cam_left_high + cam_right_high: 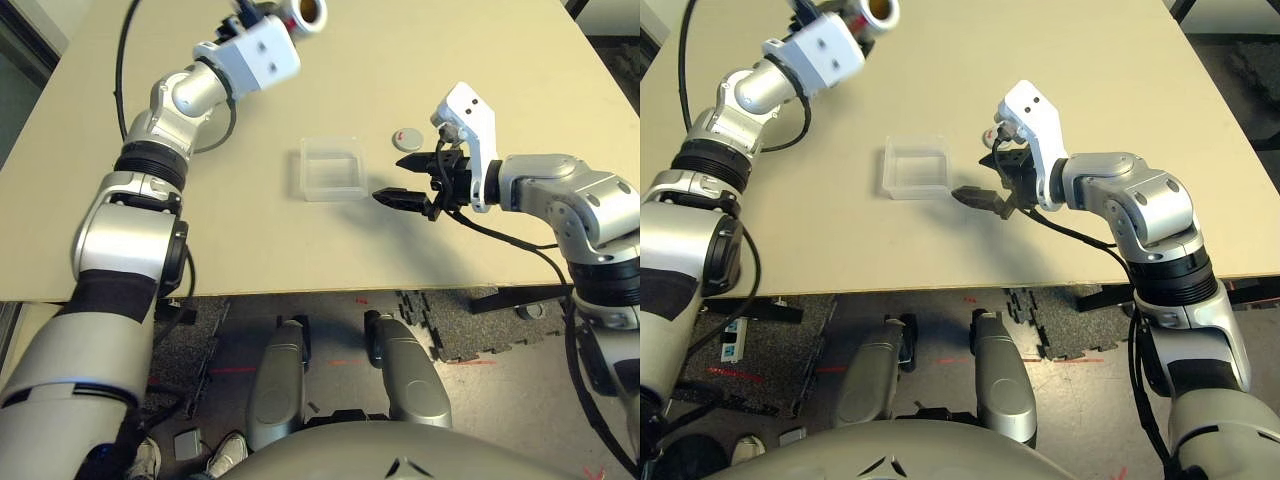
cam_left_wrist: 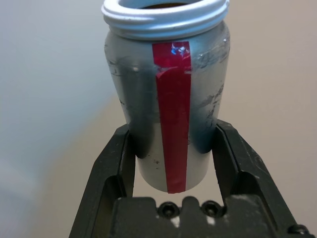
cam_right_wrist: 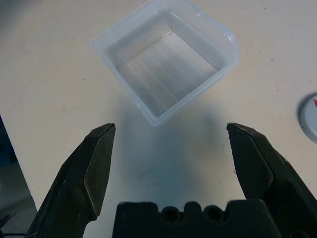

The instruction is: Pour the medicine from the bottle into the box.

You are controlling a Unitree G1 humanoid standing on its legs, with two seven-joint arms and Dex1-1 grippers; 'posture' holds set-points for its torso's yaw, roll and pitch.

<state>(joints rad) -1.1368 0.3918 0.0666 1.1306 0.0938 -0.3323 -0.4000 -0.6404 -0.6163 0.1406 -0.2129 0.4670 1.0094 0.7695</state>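
Far over the bench's back-left, the left gripper [image 2: 171, 163] pinched the uncapped bottle [image 2: 168, 99] in its jaws, well apart from the box [image 1: 332, 168], beside which the right gripper [image 3: 171, 163] held its jaws spread.

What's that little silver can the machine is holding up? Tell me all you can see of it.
The bottle is a small silver-grey metal cylinder with a red strip down its side and a threaded white rim. Its cap is off, the mouth open. The left gripper clamps it between black fingers, raised above the table's far side, away from the box, touching nothing else.
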